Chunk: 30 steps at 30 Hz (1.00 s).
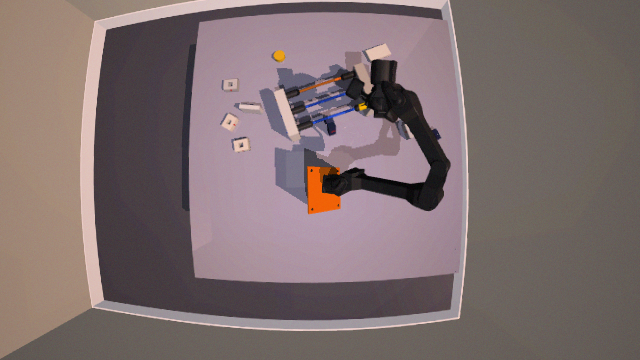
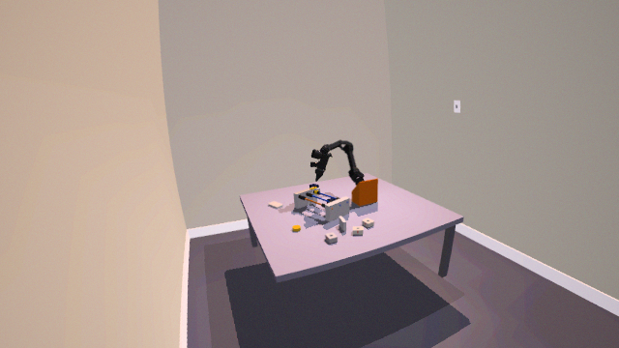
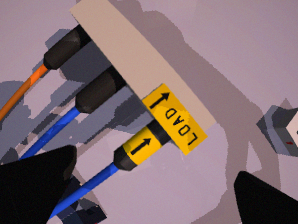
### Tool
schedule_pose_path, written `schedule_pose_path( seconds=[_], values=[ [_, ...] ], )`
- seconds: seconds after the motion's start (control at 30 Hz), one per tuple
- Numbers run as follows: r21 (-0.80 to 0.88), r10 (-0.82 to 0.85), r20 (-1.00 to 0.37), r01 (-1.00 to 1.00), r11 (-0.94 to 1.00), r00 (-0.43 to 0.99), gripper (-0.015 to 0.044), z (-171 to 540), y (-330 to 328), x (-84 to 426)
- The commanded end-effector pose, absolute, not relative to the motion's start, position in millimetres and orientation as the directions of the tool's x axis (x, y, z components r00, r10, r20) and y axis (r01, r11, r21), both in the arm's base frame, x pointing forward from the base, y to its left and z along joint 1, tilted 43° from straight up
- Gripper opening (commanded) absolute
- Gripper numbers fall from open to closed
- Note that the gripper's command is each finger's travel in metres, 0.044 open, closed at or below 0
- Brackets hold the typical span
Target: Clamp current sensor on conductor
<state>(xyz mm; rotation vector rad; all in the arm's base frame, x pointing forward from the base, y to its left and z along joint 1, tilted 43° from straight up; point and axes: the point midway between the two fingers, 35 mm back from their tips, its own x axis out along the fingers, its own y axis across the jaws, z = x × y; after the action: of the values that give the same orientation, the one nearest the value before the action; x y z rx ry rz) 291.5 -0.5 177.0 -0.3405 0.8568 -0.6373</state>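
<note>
None of the clamping appears done: what is probably the open sensor (image 1: pixel 331 126) (image 3: pixel 92 212) stands beside the LOAD conductor (image 1: pixel 336 114) (image 3: pixel 90 185), unclamped. Above the rack (image 1: pixel 286 114) (image 2: pixel 337 209) (image 3: pixel 145 65), the claw (image 3: pixel 160 169) is wide open, empty. Grasping, aligning, latching and release remain.

The wrist view shows the word LOAD in black capitals, upside down there, on a yellow marker plate (image 3: pixel 176 119) at the end of the pale support block (image 3: pixel 135 57), with a black arrow printed beside the word and pointing to the upper right of that view. A second black arrow, pointing much the same way, stands on the yellow band (image 3: pixel 141 145) round the dark end sleeve of a blue conductor (image 3: pixel 87 186), just beside the marker plate. No other lettering can be read.
</note>
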Motion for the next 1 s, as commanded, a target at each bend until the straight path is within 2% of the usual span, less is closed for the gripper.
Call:
schedule_pose_path(
  seconds=[0.0,0.63,0.67,0.83,0.97],
  values=[
    [-0.588,-0.699,-0.542,0.384,0.712,0.467,0.044,185.5,0.4,289.3],
    [-0.588,-0.699,-0.542,0.384,0.712,0.467,0.044,185.5,0.4,289.3],
    [-0.593,-0.696,-0.547,0.372,0.715,0.466,0.0414,182.9,1.6,288.9],
    [-0.679,-0.619,-0.652,0.027,0.734,0.436,0.029,113.3,29.5,270.3],
    [-0.673,-0.564,-0.733,-0.288,0.681,0.379,0.029,56.2,45.3,239.6]
  ],
)
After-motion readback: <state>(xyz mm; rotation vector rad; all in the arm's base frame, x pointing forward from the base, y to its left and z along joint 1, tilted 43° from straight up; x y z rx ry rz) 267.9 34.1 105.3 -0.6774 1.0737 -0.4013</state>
